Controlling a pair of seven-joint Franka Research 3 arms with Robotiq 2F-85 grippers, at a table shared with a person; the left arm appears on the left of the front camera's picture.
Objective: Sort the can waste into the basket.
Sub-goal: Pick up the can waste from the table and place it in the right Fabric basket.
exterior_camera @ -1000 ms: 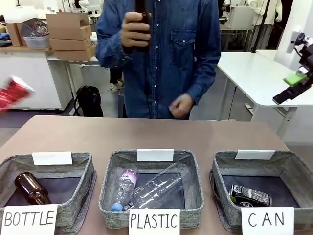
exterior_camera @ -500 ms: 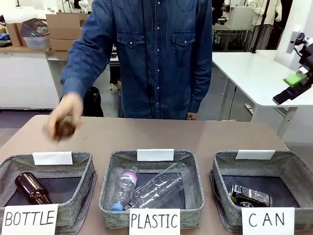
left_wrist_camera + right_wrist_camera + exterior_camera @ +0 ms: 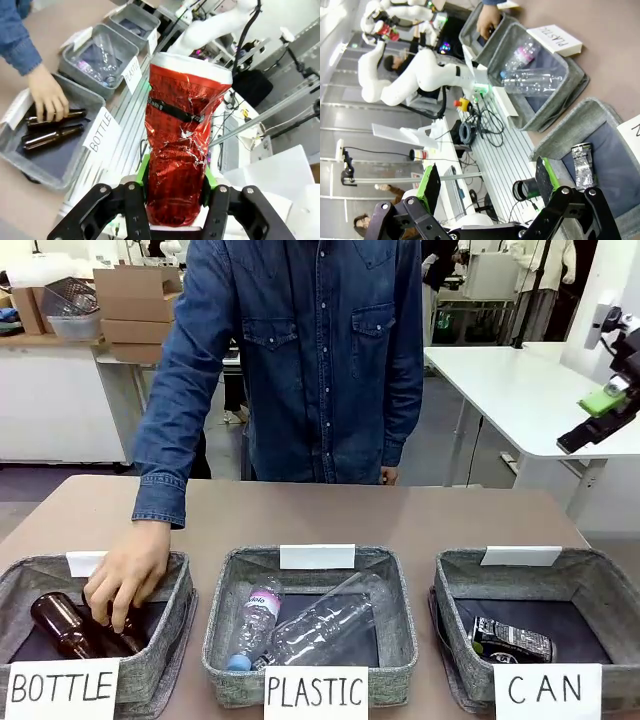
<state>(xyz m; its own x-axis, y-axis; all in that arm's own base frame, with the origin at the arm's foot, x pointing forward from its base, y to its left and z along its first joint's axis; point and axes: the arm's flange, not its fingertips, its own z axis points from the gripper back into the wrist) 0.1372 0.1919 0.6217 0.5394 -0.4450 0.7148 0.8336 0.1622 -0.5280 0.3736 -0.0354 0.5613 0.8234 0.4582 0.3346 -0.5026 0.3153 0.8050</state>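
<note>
I have my left claw [image 3: 175,192] clamped on the crumpled red can [image 3: 184,145], gripping it low by its base so the rest stands up clear of my fingers and can drop freely once I am over the right place. It is off to the side of the bench [image 3: 420,515], well apart from the CAN basket [image 3: 455,585], which sits at the far right of the row; my guess is I must carry it across. My right claw [image 3: 485,187] hangs with its jaws wide apart and nothing between them, raised beside the bench near that basket. The dark can [image 3: 512,640] already lies flat on that basket's floor. Counting: two cans, one in my grip and one binned. Three baskets, labelled BOTTLE, PLASTIC and CAN. Two brown bottles [image 3: 52,137] lie in the BOTTLE basket [image 3: 75,167], the person's hand [image 3: 125,585] resting on one as it is set down. The PLASTIC basket [image 3: 225,615] holds two clear plastic bottles [image 3: 320,625], as far as I can tell.
</note>
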